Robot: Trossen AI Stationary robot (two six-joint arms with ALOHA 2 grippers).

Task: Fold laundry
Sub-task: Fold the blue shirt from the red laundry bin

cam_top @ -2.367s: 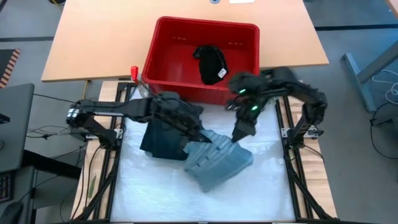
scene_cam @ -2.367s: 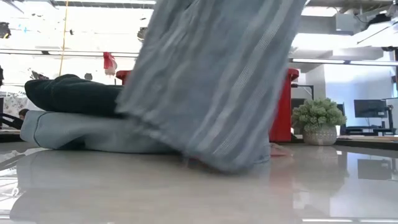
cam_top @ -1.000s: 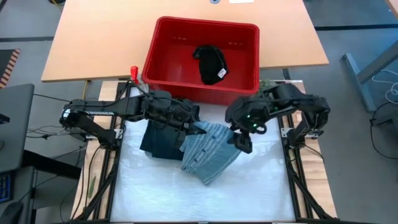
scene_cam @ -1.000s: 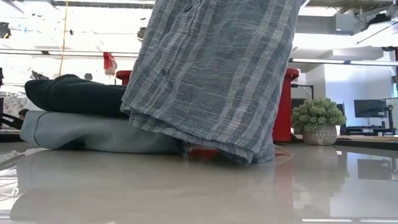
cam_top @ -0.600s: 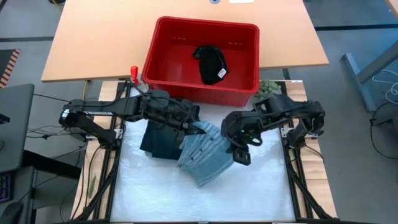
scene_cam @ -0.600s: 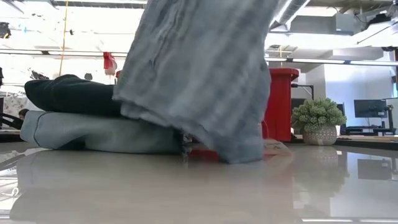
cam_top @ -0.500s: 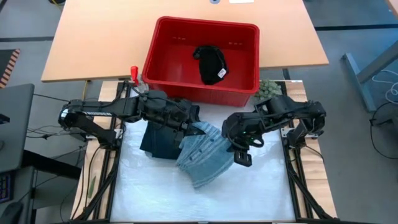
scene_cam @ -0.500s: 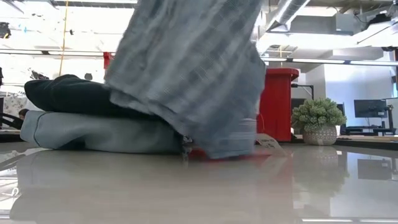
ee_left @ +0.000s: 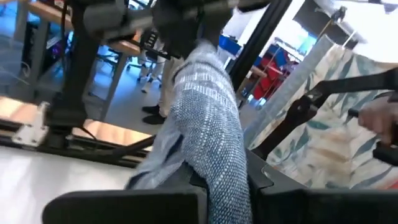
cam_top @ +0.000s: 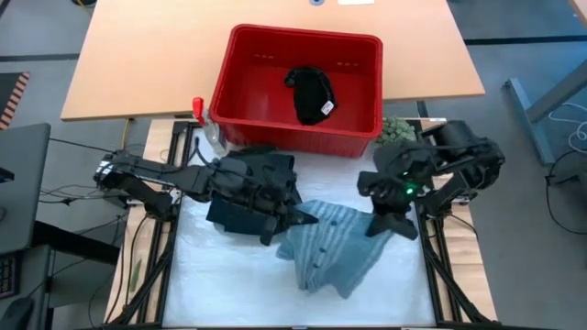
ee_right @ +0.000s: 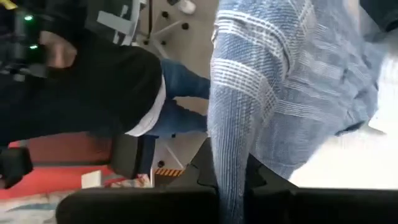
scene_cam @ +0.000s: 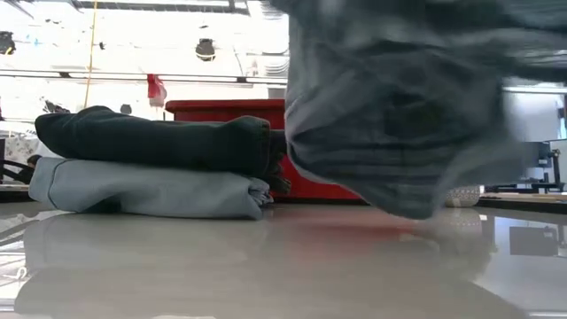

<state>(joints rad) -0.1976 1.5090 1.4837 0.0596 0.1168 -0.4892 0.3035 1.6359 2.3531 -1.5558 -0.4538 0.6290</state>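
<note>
The grey-blue striped garment [cam_top: 328, 247] hangs stretched at the centre of the high view, above the white tabletop [cam_top: 220, 280]. The left hand [cam_top: 292, 218] and right hand [cam_top: 383, 223] are each clamped on 1 edge. Left of it, a dark navy garment [scene_cam: 151, 140] lies stacked on a light blue garment [scene_cam: 146, 192].

- Striped garment [cam_top: 330, 246]: grey-blue with pale stripes.
- Folded garment [scene_cam: 151, 138] on top of the stack: dark navy.
- Folded garment [scene_cam: 146, 190] beneath it: light blue.
- Basket [cam_top: 240, 92]: red.
- Garment in the basket [cam_top: 310, 93]: black, with a white tag.
- Table [cam_top: 147, 55]: tan wood.
</note>
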